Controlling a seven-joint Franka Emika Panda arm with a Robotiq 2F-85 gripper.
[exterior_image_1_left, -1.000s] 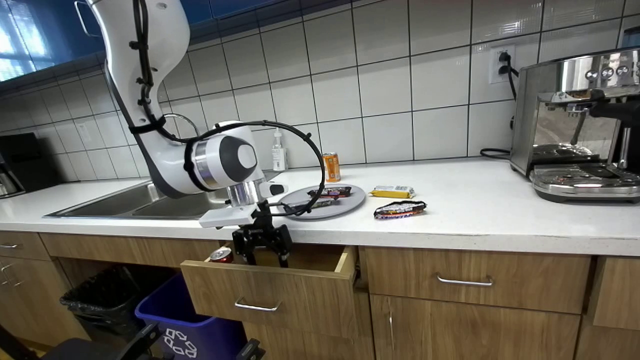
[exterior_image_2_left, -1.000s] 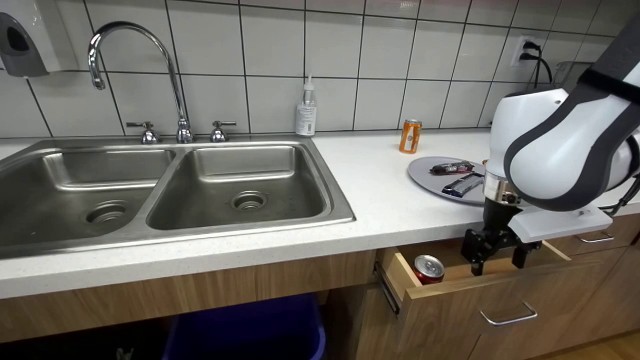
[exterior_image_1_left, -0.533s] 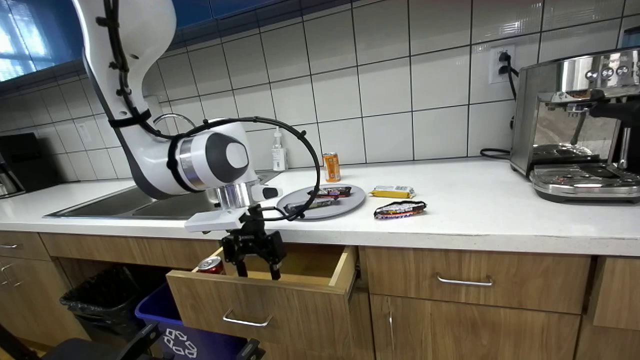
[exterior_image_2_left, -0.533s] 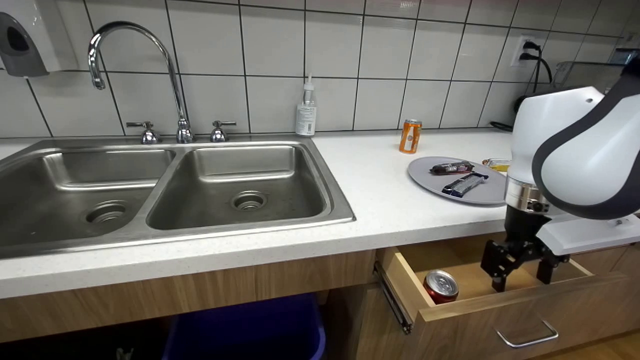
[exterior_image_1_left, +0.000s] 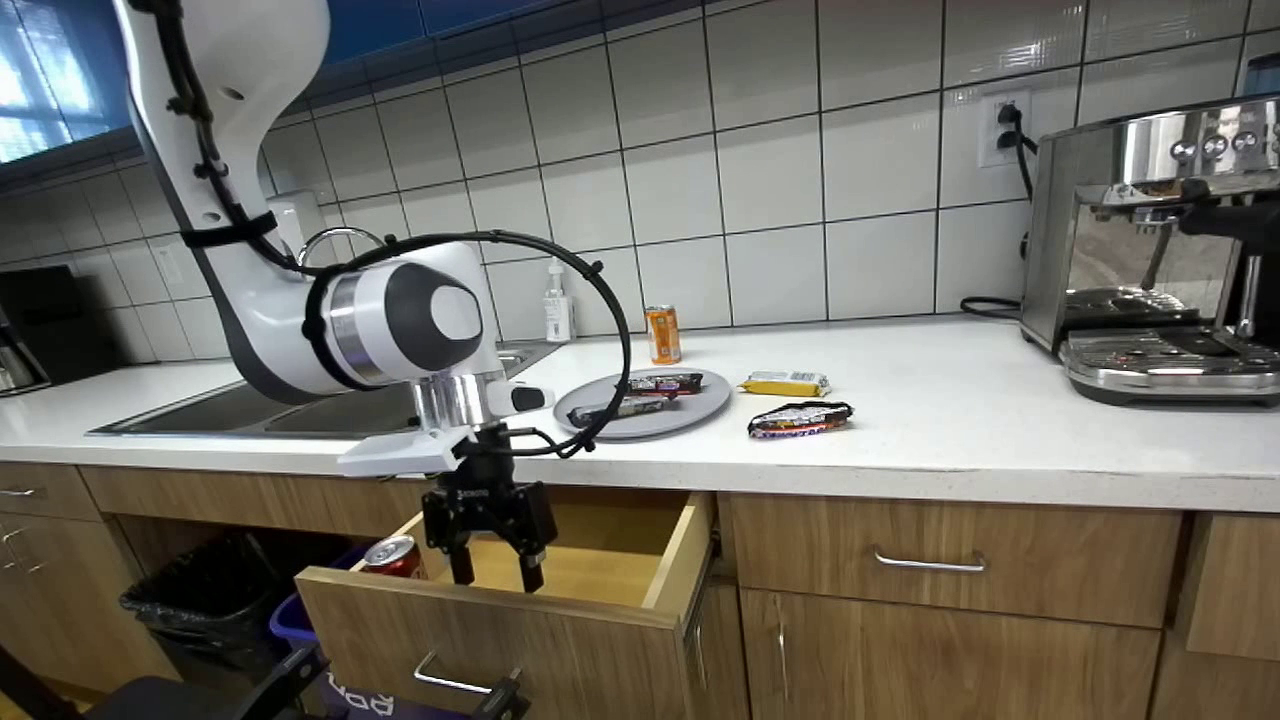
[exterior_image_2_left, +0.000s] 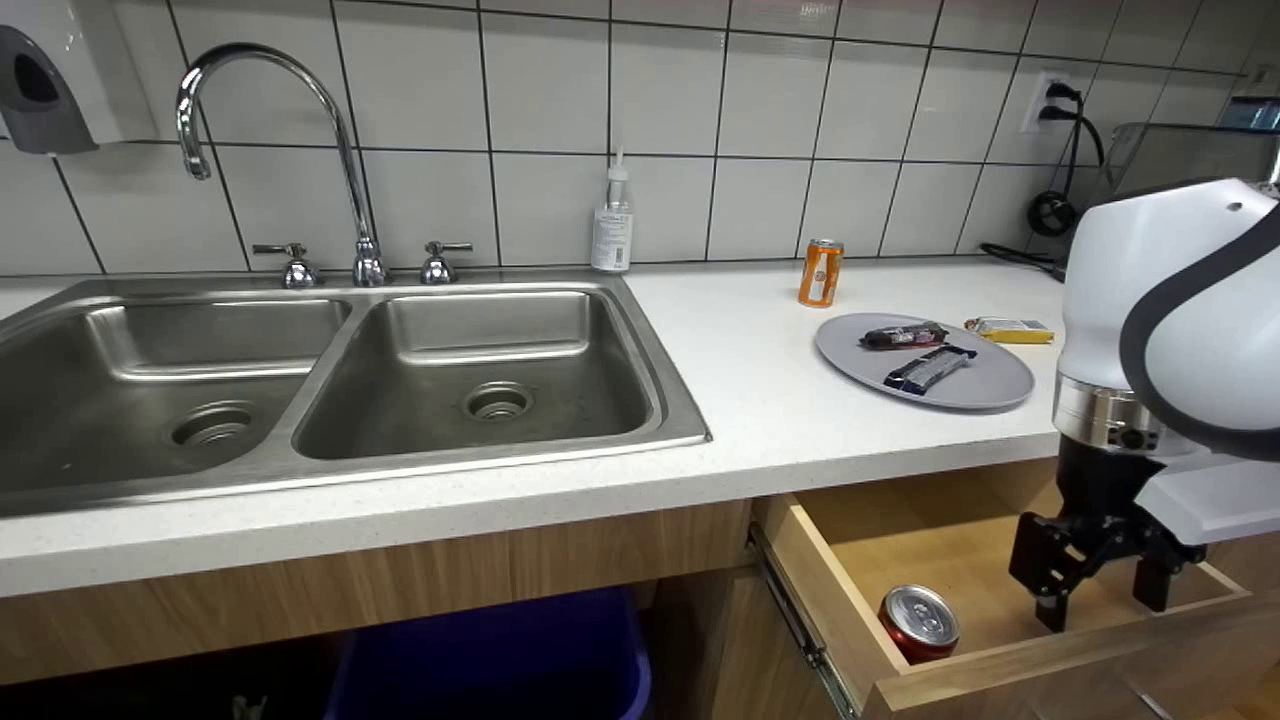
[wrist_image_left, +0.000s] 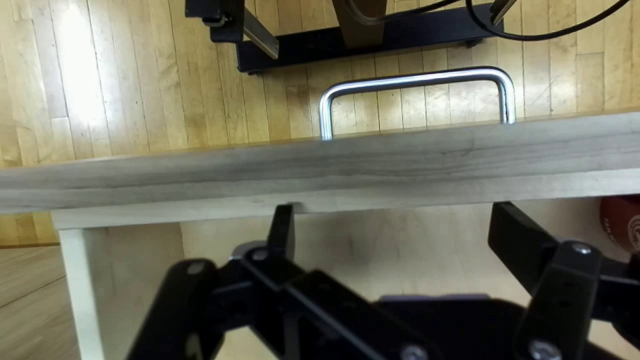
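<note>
The wooden drawer (exterior_image_1_left: 610, 560) stands open beneath the counter (exterior_image_1_left: 950, 400), its metal handle (wrist_image_left: 415, 81) on the outer side of its front panel (exterior_image_1_left: 570, 645). The gripper (exterior_image_1_left: 497, 575) reaches down into it from above, its two black fingers (wrist_image_left: 283, 232) spread wide with nothing between them. The fingertips sit just behind the inner face of the front panel; whether they touch it cannot be made out for certain. Inside the drawer, at the end nearer the sink (exterior_image_2_left: 665, 385), a red can (exterior_image_2_left: 920, 622) stands upright, apart from the gripper.

On the counter above, a gray plate (exterior_image_2_left: 990, 385) bears two dark-wrapped bars (exterior_image_2_left: 930, 370). A yellow packet (exterior_image_1_left: 785, 384) and a dark snack package (exterior_image_1_left: 800, 420) lie beside the plate, and an orange can (exterior_image_2_left: 821, 273) stands upright behind it. A pump bottle (exterior_image_2_left: 612, 240) stands just behind the sink's corner, close to the tiled wall (exterior_image_2_left: 550, 80). Well apart from the sink, a steel espresso machine (exterior_image_1_left: 1150, 250) sits near a wall socket (exterior_image_1_left: 990, 150). Below the counter, a blue bin (exterior_image_2_left: 490, 650) stands beside a black-bagged bin (exterior_image_1_left: 225, 590).
</note>
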